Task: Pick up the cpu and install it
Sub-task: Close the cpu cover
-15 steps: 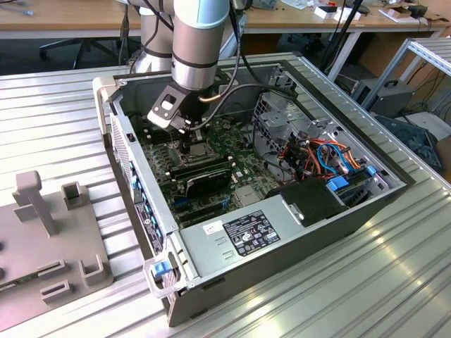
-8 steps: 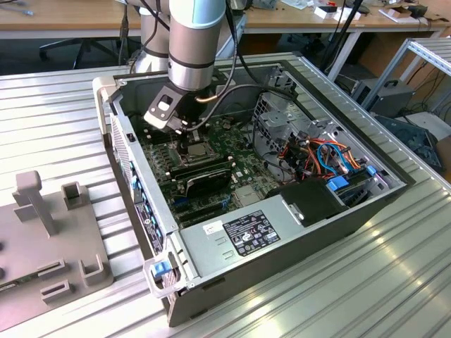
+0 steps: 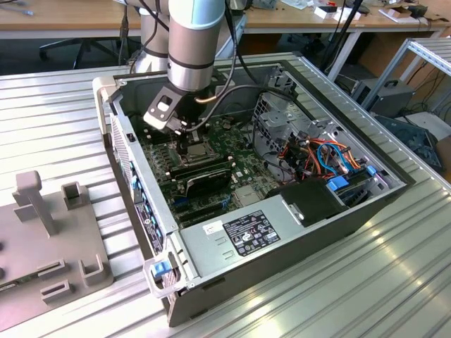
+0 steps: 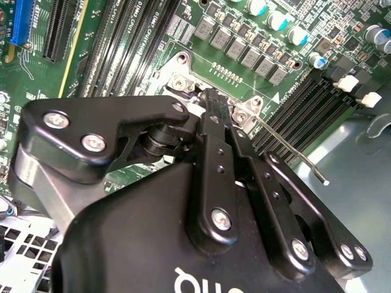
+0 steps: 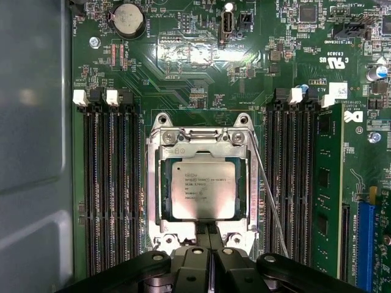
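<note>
While the cpu (image 5: 203, 190) lies flat inside the metal frame (image 5: 153, 183), the gripper (image 5: 208, 231) hangs at the frame's edge, fingers pressed together, holding nothing. A crooked bump down could scratch the cpu or knock it askew.

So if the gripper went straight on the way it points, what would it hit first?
Probably the socket frame, at its edge beside the cpu; the gripper hangs close over it, depth unclear.
</note>
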You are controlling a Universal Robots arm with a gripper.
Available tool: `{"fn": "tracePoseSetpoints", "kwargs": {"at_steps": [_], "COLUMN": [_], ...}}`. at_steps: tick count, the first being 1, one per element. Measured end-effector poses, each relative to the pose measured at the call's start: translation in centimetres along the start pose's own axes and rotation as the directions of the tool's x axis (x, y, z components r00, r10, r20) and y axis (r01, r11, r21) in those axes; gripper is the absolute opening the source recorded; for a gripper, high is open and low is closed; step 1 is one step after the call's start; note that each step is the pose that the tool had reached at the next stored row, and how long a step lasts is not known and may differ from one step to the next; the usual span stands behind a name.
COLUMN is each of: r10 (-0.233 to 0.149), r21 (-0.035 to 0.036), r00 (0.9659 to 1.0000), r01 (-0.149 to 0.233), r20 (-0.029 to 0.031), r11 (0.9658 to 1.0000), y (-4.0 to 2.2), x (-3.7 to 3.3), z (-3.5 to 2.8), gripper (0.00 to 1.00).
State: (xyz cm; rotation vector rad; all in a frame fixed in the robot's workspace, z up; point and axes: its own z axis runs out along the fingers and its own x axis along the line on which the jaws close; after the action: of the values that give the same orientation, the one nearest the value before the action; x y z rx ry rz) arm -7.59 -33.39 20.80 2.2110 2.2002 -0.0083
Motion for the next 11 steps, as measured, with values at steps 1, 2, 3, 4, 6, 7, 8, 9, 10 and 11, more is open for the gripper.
{"fn": "tracePoseSetpoints", "kwargs": {"at_steps": [1, 2, 3, 4, 6, 7, 8, 9, 10, 11], "r10": [0.000, 0.000, 0.000, 0.000, 0.000, 0.000, 0.000, 0.000, 0.000, 0.000], "r21": [0.0000, 0.0001, 0.0002, 0.0003, 0.0000, 0.0001, 0.0002, 0.0002, 0.0003, 0.0004], "r00": [1.0000, 1.0000, 1.0000, 1.0000, 1.0000, 1.0000, 1.0000, 1.0000, 1.0000, 1.0000], "r01": [0.000, 0.000, 0.000, 0.000, 0.000, 0.000, 0.000, 0.000, 0.000, 0.000], "r20": [0.0000, 0.0001, 0.0003, 0.0004, 0.0001, 0.0002, 0.0003, 0.0005, 0.0005, 0.0006], "r11": [1.0000, 1.0000, 1.0000, 1.0000, 1.0000, 1.0000, 1.0000, 1.0000, 1.0000, 1.0000], "y": [0.00, 0.00, 0.00, 0.00, 0.00, 0.00, 0.00, -0.01, -0.01, -0.01], "x": [0.00, 0.00, 0.00, 0.00, 0.00, 0.00, 0.00, 0.00, 0.00, 0.00], "z": [0.04, 0.06, 0.07, 0.07, 0.12, 0.15, 0.18, 0.20, 0.24, 0.28], "gripper": [0.11, 0.11, 0.11, 0.11, 0.11, 0.11, 0.11, 0.11, 0.11, 0.11]}}
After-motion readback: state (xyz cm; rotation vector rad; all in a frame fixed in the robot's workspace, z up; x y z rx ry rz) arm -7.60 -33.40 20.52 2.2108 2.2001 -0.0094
